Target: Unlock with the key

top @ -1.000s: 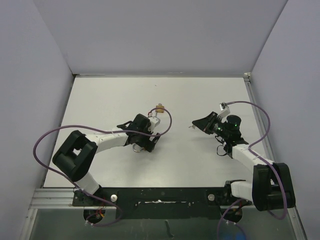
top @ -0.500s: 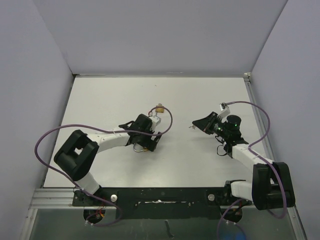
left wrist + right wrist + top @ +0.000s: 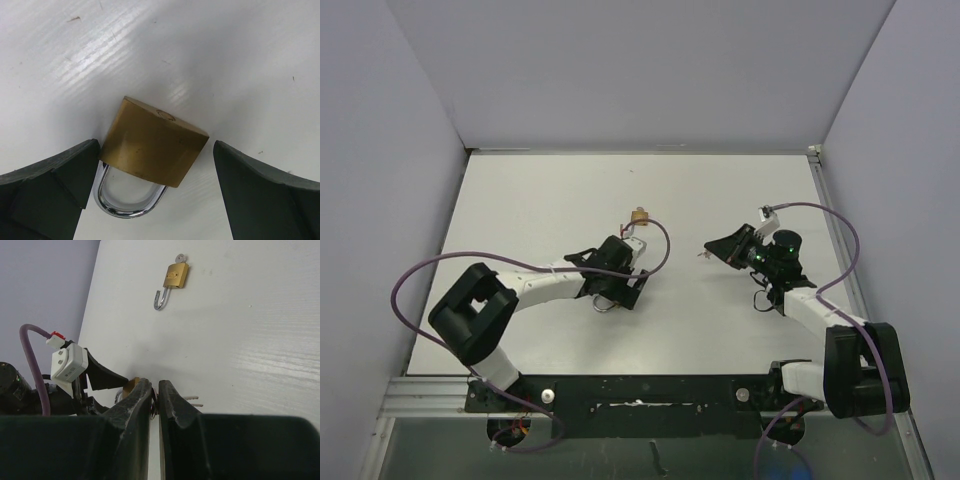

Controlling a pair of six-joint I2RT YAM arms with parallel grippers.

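Left gripper (image 3: 155, 146) is wide open and low over the white tabletop (image 3: 540, 200), one finger (image 3: 55, 172) on each side of a brass padlock (image 3: 150, 150). The left finger is touching or just beside the padlock body, the right finger stands apart. The padlock lies flat, with its shackle (image 3: 127, 200) closed and pointing back toward the wrist camera. Right gripper (image 3: 155, 386) is closed on a key (image 3: 192, 401), whose metal tip sticks out past the fingers; it hovers to the right, apart from the left gripper. A second brass padlock (image 3: 640, 215) lies farther back on the tabletop, shackle swung open, with a key in its base.
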